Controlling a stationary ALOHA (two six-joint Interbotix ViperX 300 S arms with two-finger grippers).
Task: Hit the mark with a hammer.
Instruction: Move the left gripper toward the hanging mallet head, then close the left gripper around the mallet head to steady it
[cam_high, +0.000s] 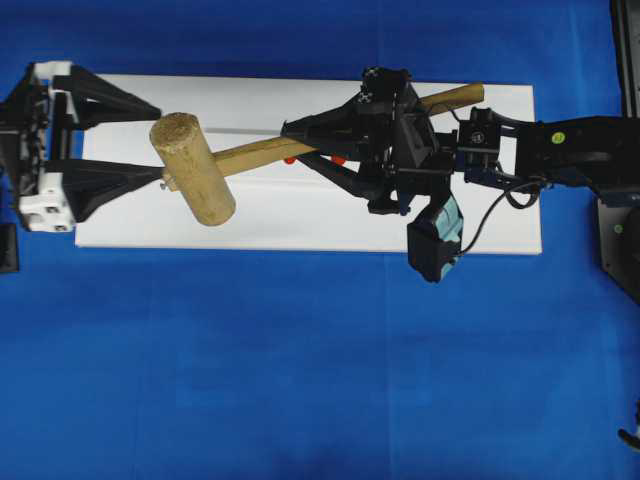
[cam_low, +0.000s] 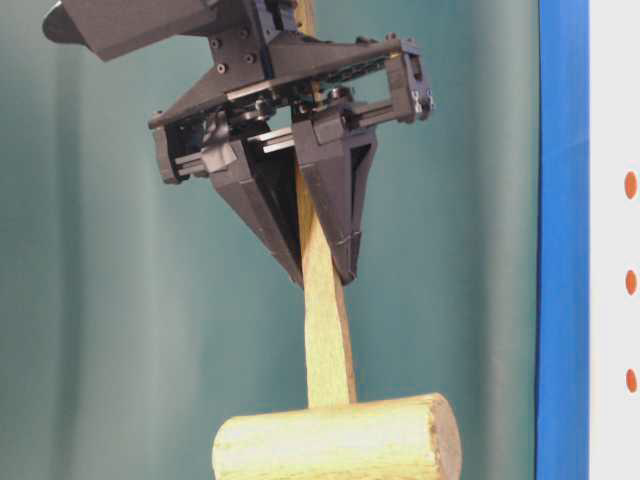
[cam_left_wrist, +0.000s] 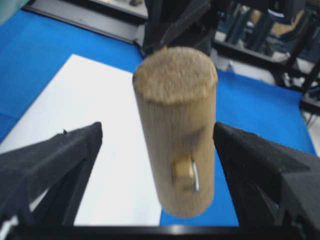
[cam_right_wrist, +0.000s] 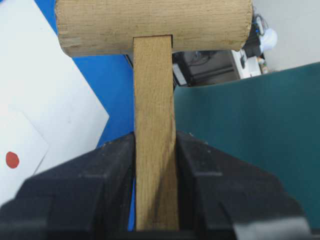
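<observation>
One hammer (cam_high: 200, 165), handle running left-right, head left; right hand (cam_high: 300, 142) clamps the handle, left hand (cam_high: 150, 145) gapes

no readable text, labels or numbers anywhere

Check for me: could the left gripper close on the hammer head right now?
Probably not yet. The left gripper is open, its fingertips just short of the hammer head with nothing between. The right gripper grips only the handle, clear of the head.
</observation>
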